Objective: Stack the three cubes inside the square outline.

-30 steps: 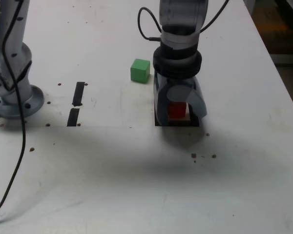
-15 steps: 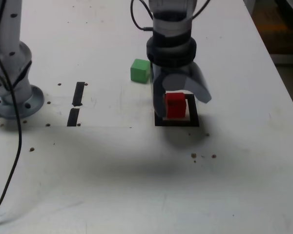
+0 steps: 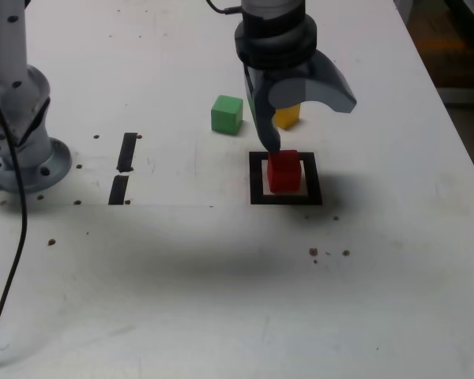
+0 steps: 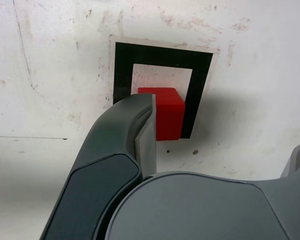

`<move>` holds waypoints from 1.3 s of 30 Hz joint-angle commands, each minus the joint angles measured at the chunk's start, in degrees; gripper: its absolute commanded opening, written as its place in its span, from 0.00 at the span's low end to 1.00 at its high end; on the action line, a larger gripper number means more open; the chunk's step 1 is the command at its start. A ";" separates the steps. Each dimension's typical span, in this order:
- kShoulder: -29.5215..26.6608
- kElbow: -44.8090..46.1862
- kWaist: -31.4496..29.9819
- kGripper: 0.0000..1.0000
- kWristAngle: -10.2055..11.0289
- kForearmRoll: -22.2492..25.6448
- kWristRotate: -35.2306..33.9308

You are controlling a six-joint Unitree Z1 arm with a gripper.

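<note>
Red cube [image 3: 284,172], smooth-sided, sits inside the black-taped square outline [image 3: 257,178].

My pincer [image 4: 230,160] looks like smooth, matt grey plastic, with a darker matt panel on one finger. The red cube [image 3: 284,172] has a smooth face with a faint sheen; the green cube [image 3: 227,114] looks smooth and matt. The desk [image 4: 50,65] is smooth, softly glossy and scuffed, and the black outline [image 3: 257,179] looks like flat tape.

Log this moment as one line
red cube: inside square outline | green, yellow cubes: outside | tool: open, empty
</note>
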 commanded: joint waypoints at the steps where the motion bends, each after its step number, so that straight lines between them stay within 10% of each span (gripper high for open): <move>1: -0.56 0.09 1.02 1.00 -0.39 -0.36 0.02; 15: -0.60 -1.10 5.16 1.00 2.11 3.12 3.38; 39: 6.96 -5.92 18.14 1.00 -0.89 5.86 15.58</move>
